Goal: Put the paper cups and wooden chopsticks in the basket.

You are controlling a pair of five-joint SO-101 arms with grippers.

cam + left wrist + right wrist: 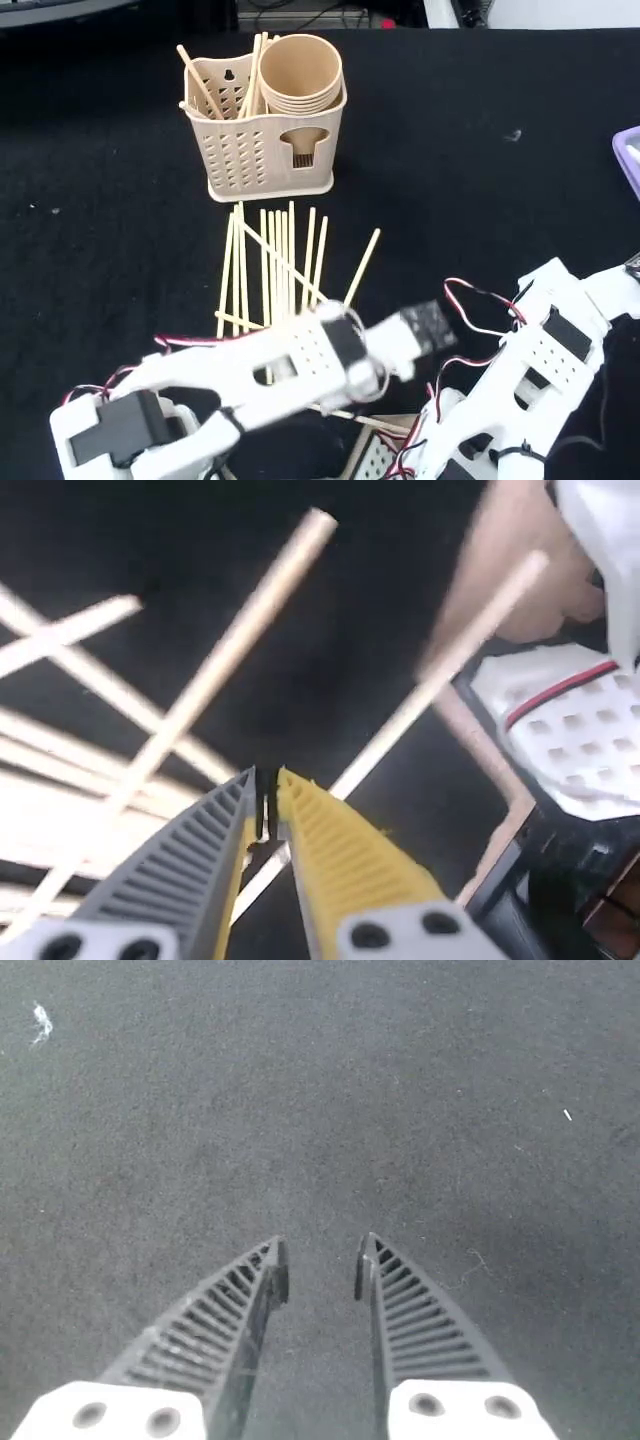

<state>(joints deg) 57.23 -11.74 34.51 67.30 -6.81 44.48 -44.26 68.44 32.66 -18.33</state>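
Note:
The beige basket stands at the back of the black table. A stack of paper cups fills one compartment and a few wooden chopsticks lean in the other. Several loose chopsticks lie in front of it. My left arm stretches across their near ends. The left gripper is shut, low over the cloth, and one chopstick runs slantwise behind both fingers; I cannot tell whether they touch it. My right gripper hangs open over bare black cloth with nothing between its fingers.
The right arm sits at the front right, close to the left arm's wrist. One stray chopstick lies between the two arm bases. A purple object pokes in at the right edge.

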